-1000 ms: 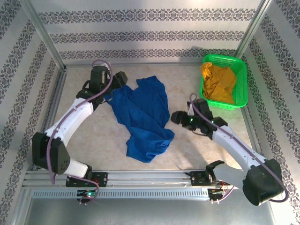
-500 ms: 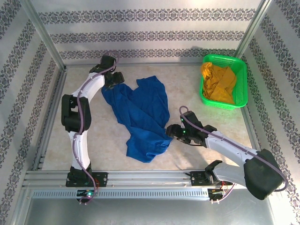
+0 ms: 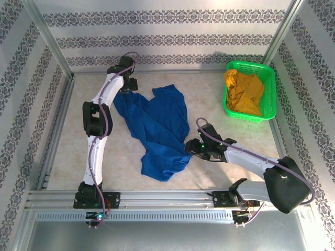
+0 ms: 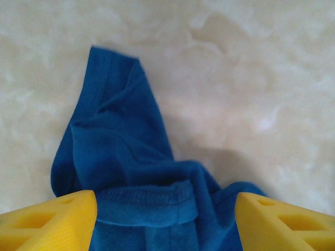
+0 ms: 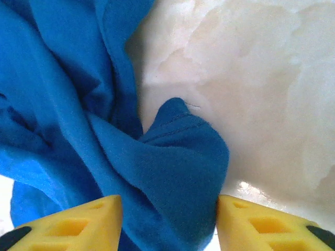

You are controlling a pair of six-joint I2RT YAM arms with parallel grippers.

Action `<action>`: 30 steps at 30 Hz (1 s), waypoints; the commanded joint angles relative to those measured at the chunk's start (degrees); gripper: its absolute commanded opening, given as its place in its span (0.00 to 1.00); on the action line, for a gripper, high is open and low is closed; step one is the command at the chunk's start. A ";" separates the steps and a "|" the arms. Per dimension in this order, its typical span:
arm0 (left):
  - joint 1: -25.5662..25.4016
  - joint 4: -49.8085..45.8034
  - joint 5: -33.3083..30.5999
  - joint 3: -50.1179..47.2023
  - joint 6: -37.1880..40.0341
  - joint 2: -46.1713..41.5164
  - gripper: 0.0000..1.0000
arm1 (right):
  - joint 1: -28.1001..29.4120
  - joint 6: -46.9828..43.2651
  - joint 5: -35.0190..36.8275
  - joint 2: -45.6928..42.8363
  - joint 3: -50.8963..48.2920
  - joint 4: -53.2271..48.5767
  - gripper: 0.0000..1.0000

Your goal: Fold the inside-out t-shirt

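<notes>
The left gripper (image 4: 166, 203) has its jaws standing wide, with nothing clamped. Its yellow fingers (image 4: 49, 222) sit on either side of a stitched hem of the t-shirt (image 3: 159, 123), and the cloth lies loose in the gap between them. Beyond the hem a narrow tongue of blue fabric runs away from the wrist camera and ends in a point on the pale, marbled table (image 3: 120, 157).

The right gripper (image 5: 165, 203) has its jaws about halfway apart, set around a bunched fold of the same blue shirt. The fold fills most of the gap and meets the inner edge of one of its fingers (image 5: 261, 225). Whether the fingers are pressing the cloth or only straddling it cannot be told. A seam line shows on the rounded top of that fold, with bare table just past it.

From above, the green basket (image 3: 271, 86) stands at the far right corner of the table and holds a crumpled mustard-yellow garment (image 3: 243, 91). The t-shirt lies rumpled on the table well to the left of the basket, not touching it, stretched from the far side toward the near side. The left gripper is at the shirt end farthest from the basket, level with the basket's far half. The right gripper is nearer than the basket and to its left, at the shirt's basket-side edge.
</notes>
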 commanded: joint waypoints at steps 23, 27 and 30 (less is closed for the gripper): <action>7.54 19.00 9.76 -25.40 -18.30 -40.04 0.00 | -26.45 -8.36 -16.03 0.06 41.39 -10.97 0.00; 7.46 29.84 12.85 -51.71 -25.01 -56.21 0.00 | -26.36 -4.86 -14.30 -9.00 34.56 -11.95 0.00; 6.94 32.34 13.97 -67.26 -26.99 -65.83 0.00 | -26.14 -2.58 -12.16 -15.35 29.25 -13.65 0.00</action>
